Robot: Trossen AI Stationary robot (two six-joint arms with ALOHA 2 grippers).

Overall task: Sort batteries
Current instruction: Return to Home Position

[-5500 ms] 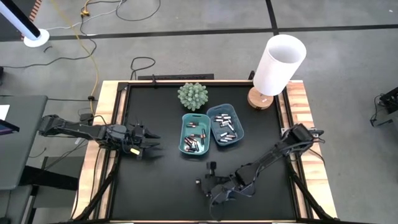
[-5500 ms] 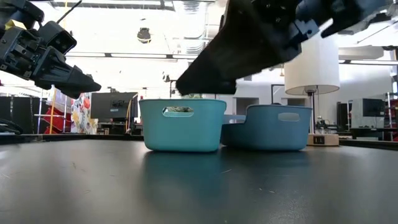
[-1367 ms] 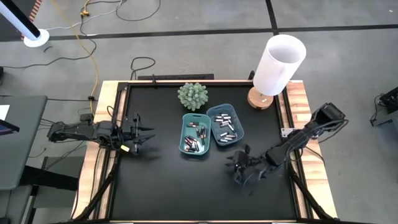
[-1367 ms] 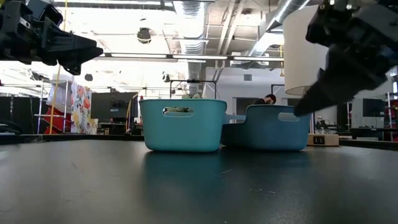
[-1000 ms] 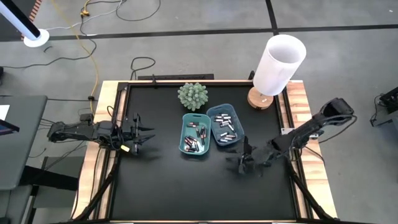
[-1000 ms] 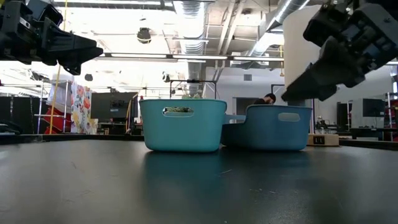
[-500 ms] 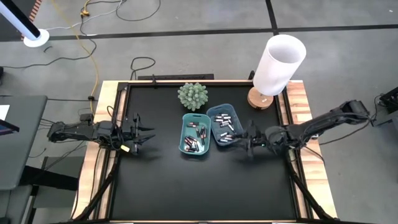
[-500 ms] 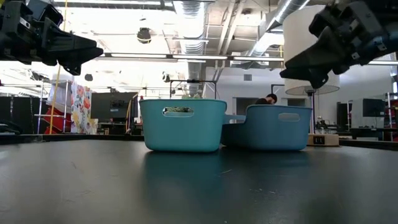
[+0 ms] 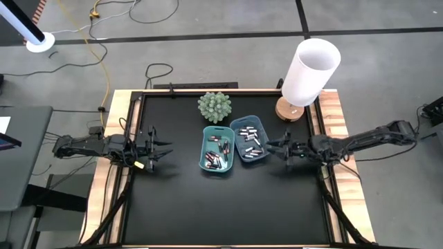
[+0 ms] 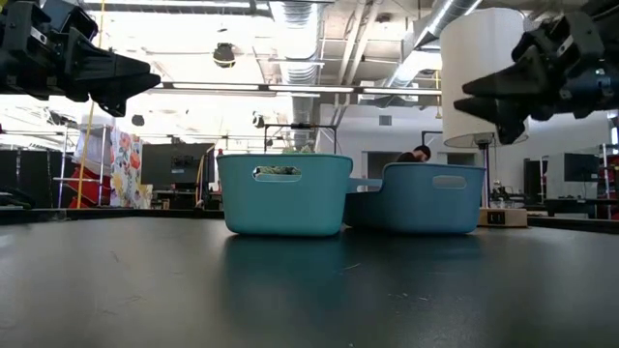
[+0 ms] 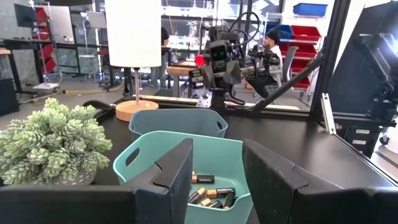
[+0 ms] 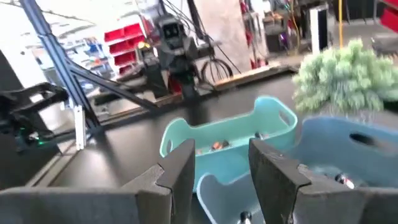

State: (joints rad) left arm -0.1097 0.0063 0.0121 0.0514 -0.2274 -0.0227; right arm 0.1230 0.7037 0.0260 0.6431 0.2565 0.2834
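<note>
No loose cells visible on the table (image 9: 208, 207). Mid-table, left gripper (image 9: 165, 147) and right gripper (image 9: 272, 148) hover either side of the trays, fingers apart, nothing held. In the teal tray (image 9: 204, 149): dark batteries (image 9: 217, 153); in the blue tray (image 9: 246, 119) beside it, slightly farther back: silvery batteries (image 9: 250, 142). Sorting looks done; only parking the arms left.

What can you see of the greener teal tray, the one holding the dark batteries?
The teal tray is a rounded-corner rectangular bin, plastic by its look, with an open top and a handle slot in its end wall. It stands upright on the black table, near the plant. Dark batteries with copper ends lie loose inside. Its long side seems to touch the blue tray beside it.
</note>
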